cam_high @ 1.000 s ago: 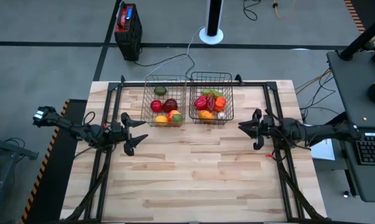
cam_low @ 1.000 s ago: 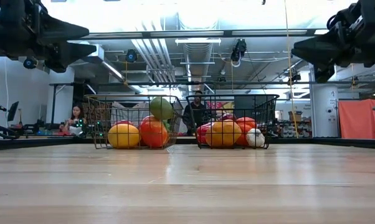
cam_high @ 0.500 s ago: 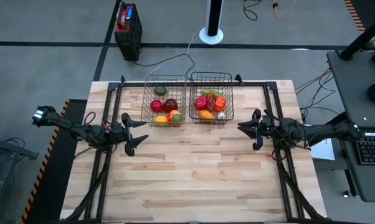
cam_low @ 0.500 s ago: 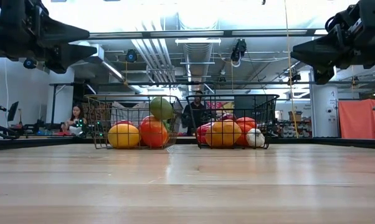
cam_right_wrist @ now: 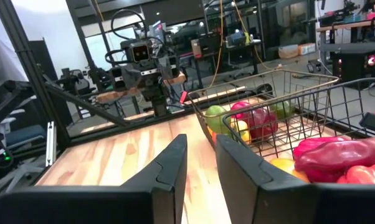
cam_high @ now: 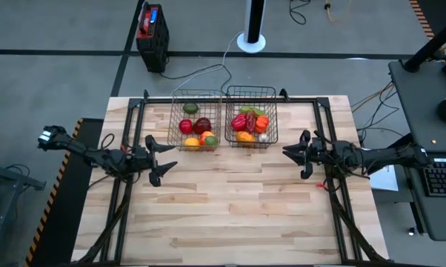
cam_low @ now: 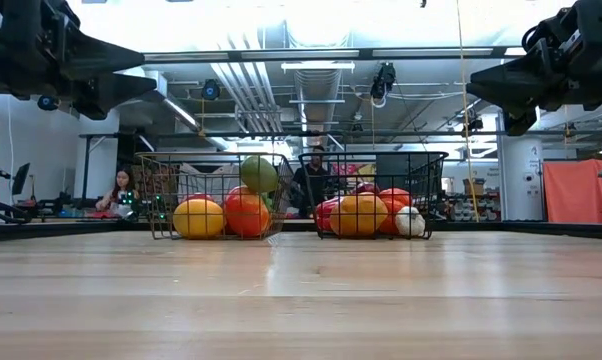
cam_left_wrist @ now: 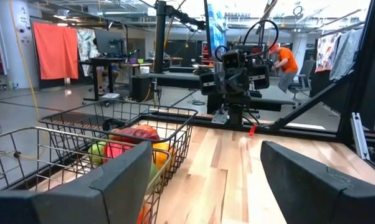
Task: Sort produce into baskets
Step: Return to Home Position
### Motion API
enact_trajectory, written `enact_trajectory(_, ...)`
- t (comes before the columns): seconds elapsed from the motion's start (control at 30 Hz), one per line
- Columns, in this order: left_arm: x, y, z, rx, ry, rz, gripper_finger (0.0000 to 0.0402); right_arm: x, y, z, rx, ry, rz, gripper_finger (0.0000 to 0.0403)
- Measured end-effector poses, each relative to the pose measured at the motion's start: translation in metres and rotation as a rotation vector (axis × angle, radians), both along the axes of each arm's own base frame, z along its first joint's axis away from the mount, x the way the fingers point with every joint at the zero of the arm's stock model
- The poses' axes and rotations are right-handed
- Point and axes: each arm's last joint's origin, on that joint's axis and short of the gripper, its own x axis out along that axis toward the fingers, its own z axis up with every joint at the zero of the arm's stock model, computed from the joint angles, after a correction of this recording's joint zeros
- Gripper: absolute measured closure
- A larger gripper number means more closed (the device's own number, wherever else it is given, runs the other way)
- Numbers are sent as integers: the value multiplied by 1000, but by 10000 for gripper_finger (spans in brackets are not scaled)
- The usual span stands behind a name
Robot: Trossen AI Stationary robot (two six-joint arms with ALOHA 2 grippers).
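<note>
Two dark wire baskets stand side by side at the table's far middle, the left basket (cam_high: pixel 195 119) and the right basket (cam_high: pixel 250 117). Both hold produce that rests on their floors: red, yellow, orange and green pieces in the left one (cam_low: pixel 226 212), and red peppers (cam_high: pixel 241 121), an orange piece and a white garlic bulb (cam_low: pixel 409 222) in the right one. My left gripper (cam_high: pixel 170 154) hovers open and empty near the left basket's near left corner. My right gripper (cam_high: pixel 285 151) hovers to the right of the right basket, empty, with only a narrow gap between its fingers (cam_right_wrist: pixel 175 162).
A black and red box (cam_high: pixel 152 30) stands on the floor beyond the table. Dark frame rails (cam_high: pixel 134 111) run along the table's left, right and far sides. Bare wood (cam_high: pixel 230 200) lies in front of the baskets. People (cam_low: pixel 121 190) show in the room behind.
</note>
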Motion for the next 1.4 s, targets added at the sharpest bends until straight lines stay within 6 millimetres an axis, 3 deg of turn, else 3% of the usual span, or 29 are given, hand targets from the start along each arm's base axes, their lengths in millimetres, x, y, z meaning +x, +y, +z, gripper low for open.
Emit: enact_trajectory(1.4,3,-1,-4,15,40,0,118,0,0,4,0,-11,0,327)
